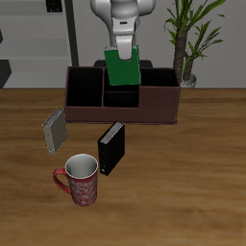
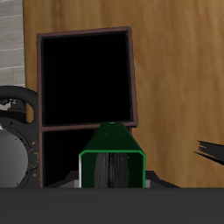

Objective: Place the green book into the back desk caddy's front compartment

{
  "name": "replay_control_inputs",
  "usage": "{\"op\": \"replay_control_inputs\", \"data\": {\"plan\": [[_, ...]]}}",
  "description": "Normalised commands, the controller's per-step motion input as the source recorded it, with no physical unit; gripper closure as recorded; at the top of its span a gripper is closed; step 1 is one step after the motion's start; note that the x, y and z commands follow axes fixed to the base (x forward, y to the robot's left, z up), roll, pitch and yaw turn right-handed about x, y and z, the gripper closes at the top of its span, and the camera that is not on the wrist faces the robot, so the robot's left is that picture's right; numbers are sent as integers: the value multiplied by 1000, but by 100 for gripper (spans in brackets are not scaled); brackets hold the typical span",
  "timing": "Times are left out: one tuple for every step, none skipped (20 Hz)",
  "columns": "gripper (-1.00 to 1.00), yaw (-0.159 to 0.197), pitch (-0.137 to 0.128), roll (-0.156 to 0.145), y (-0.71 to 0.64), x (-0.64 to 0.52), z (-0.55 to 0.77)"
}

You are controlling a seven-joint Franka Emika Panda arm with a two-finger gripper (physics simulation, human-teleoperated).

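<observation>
We see a brown wood-grain counter [image 1: 192, 183] filling most of the exterior view. Behind it, a pale wall [image 1: 226, 72] and a potted plant [image 1: 189, 34] with long green leaves in a grey pot. Pale shelving [image 1: 43, 38] stands behind the counter's other end. Light is even and soft. The wrist view shows the same wood surface.

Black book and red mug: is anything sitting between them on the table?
No. In the exterior view the black book stands just behind the red mug, with only bare table between them. The wrist view doesn't show this.
</observation>
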Motion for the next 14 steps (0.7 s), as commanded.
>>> {"op": "replay_control_inputs", "data": {"plan": [[100,-14,29,3,-26,-86,-64],[100,28,24,3,-7,-130,-92],[100,-12,6,-20,-66,-88,-24],[100,10,1,1,-22,-45,-35],[100,6,21,-13,-60,-30,-30],[100,-7,-5,-24,-65,-42,15],[100,10,-7,-16,-102,-43,9],[100,-6,-1,-6,-75,-33,39],[100,-14,-11,-29,-117,-47,65],[100,-9,-8,-28,-100,-38,26],[100,-12,7,-18,-114,-48,19],[100,2,-6,-20,-75,-63,4],[100,-7,-1,-28,-76,-69,-8],[100,-5,7,-4,-30,-20,-10]]}}
